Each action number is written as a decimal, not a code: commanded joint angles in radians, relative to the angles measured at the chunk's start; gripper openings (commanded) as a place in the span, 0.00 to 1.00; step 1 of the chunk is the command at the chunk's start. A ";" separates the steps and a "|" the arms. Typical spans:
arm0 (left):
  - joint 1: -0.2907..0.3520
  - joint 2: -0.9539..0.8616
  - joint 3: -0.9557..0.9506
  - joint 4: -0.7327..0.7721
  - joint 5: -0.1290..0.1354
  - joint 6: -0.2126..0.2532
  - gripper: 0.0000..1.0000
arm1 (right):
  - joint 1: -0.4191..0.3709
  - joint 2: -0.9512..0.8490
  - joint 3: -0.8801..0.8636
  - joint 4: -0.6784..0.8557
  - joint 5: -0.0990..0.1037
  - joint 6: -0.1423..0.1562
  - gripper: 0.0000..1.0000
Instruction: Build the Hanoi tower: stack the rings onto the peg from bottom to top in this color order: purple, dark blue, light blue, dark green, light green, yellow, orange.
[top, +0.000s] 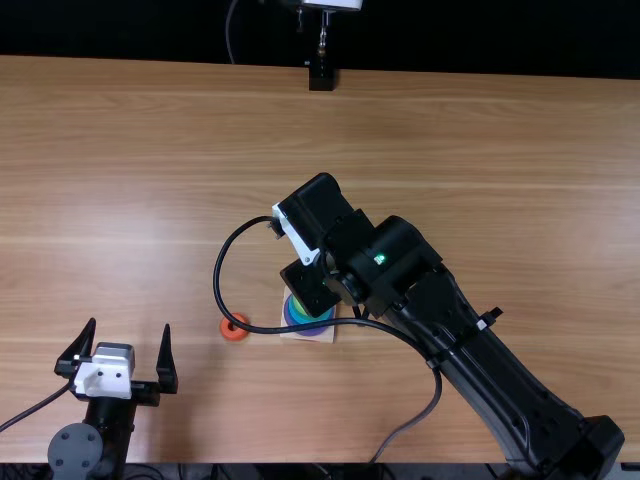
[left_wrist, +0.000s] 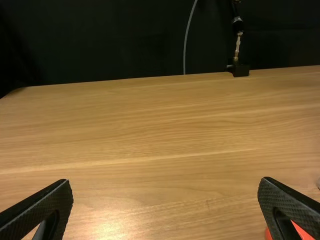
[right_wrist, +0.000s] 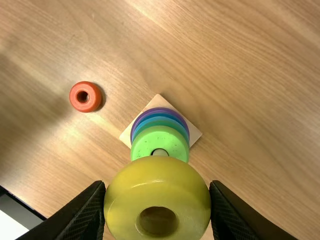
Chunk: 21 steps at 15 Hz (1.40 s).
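- Big black right arm (top: 500, 375) is nearest the camera; it leans from the near right over the middle of the wooden table (top: 480, 140); coming down a bit off, it could bump the pile.
- Left arm (top: 105, 430) is at the near left; its left gripper (top: 130, 325) is wide, with nothing in it.
- Square board (right_wrist: 194, 134) sits around the middle, toward the near side; the right gripper (right_wrist: 159, 200) is above it, squeezing the yellow ring (right_wrist: 157, 182); a knocked board would spoil the aim.
- Purple ring (right_wrist: 160, 109) is lowest; the blue rings (right_wrist: 159, 115), dark green ring (right_wrist: 159, 123) and light green ring (right_wrist: 150, 141) are piled on it, in the order asked.
- The yellow ring looks to be above the pile, not on it; it is round and smooth, so a lopsided squeeze could tip it; let go too soon, it could roll away.
- Orange ring (right_wrist: 74, 96) lies flat, left of the board; it goes last.
- Peg (right_wrist: 160, 152) shows in the light green hole; if the yellow hole misses it, the ring could catch and sit crooked.
- Words or labels: none I can read.
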 joint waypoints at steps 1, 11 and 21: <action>0.004 -0.012 -0.051 -0.019 0.003 0.007 1.00 | 0.007 0.013 0.011 0.002 -0.003 0.004 0.00; 0.004 -0.012 -0.051 -0.019 0.003 0.007 1.00 | 0.003 0.013 -0.058 0.013 0.006 -0.001 1.00; 0.004 -0.012 -0.051 -0.019 0.003 0.007 1.00 | -0.134 -0.001 -0.165 0.659 0.002 0.004 1.00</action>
